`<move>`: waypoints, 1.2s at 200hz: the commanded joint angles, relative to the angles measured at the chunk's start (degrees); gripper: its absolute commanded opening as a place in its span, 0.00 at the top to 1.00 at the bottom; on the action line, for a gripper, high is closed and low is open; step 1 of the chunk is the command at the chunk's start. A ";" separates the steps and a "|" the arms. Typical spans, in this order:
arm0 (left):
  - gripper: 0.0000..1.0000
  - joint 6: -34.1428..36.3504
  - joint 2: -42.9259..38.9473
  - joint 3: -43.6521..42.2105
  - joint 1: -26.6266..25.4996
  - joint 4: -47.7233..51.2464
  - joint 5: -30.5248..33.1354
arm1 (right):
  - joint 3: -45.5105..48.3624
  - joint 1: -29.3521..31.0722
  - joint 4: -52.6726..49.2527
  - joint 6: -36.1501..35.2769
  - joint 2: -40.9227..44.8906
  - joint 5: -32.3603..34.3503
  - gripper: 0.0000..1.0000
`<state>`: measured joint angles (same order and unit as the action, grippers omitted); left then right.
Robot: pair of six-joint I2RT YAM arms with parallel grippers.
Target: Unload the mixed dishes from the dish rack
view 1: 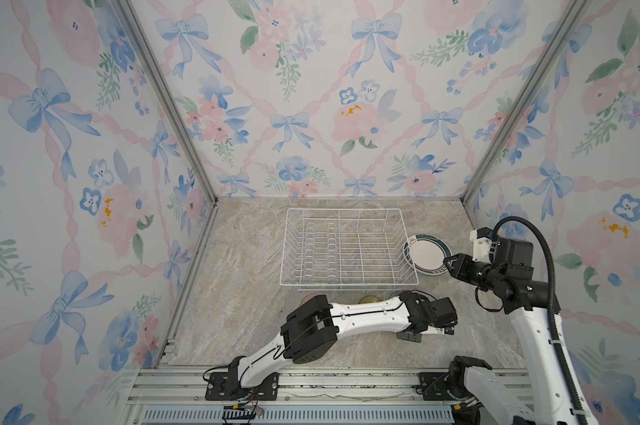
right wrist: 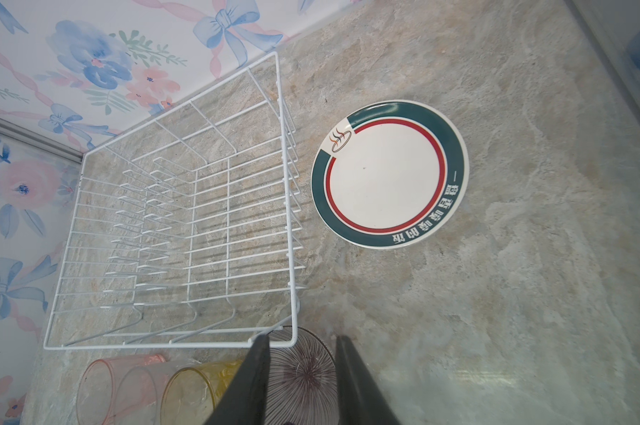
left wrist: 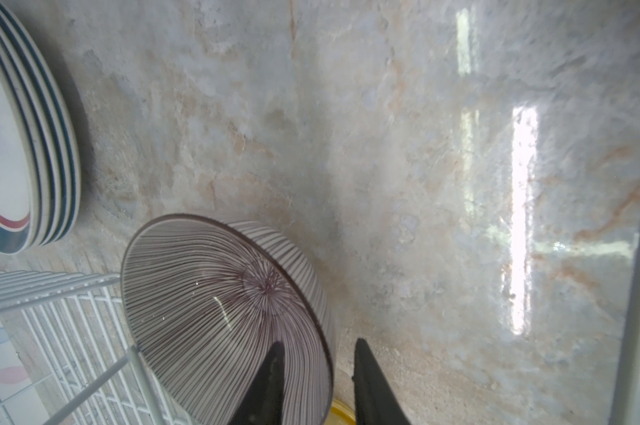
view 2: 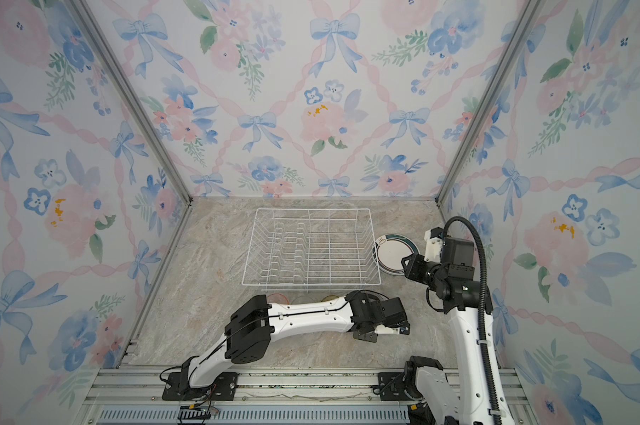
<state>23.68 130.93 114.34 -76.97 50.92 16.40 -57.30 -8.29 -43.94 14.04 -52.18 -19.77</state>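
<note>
In both top views my left arm (view 1: pixel 366 316) mostly hides the bowl (left wrist: pixel 219 305). The left wrist camera shows it beside the rack (view 1: pixel 348 250), with the left gripper (left wrist: pixel 320 342) spread astride its rim. The right gripper (right wrist: pixel 304 335) is parted, holding nothing, by the plates (right wrist: pixel 388 173).

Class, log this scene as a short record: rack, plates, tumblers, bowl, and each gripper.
Dish rack: empty, on the marble counter
Plates: stacked flat, right of the rack
Tumblers: pink, clear, yellow, in a row on the counter before the rack
Striped glass bowl: on the counter by the rack's near right corner
Left gripper: open, fingers astride the bowl's rim
Right gripper: open, empty, by the plate stack
</note>
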 commanded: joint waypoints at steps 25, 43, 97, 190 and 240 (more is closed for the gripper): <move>0.70 -1.20 -3.59 0.64 -0.46 0.50 -3.07 | 0.74 -0.59 -0.08 -0.17 0.60 -0.88 0.65; 0.69 -1.32 -4.95 0.71 -0.46 0.50 -3.21 | 0.74 -0.61 0.10 -0.03 0.59 -1.09 0.65; 0.68 -1.70 -8.20 1.97 -0.37 0.32 -3.58 | 1.05 -0.63 0.23 0.14 0.61 -0.58 0.55; 0.68 -2.01 -10.75 3.78 2.30 0.23 -5.53 | 0.72 -0.64 1.05 0.12 -1.30 -0.80 0.49; 0.68 -3.18 -17.01 3.68 5.60 -0.21 -12.32 | -0.18 -0.59 1.01 0.02 -2.39 -1.23 0.48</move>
<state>22.02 120.33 116.62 -73.54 50.92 9.43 -56.97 -8.32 -43.24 14.11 -53.93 -20.60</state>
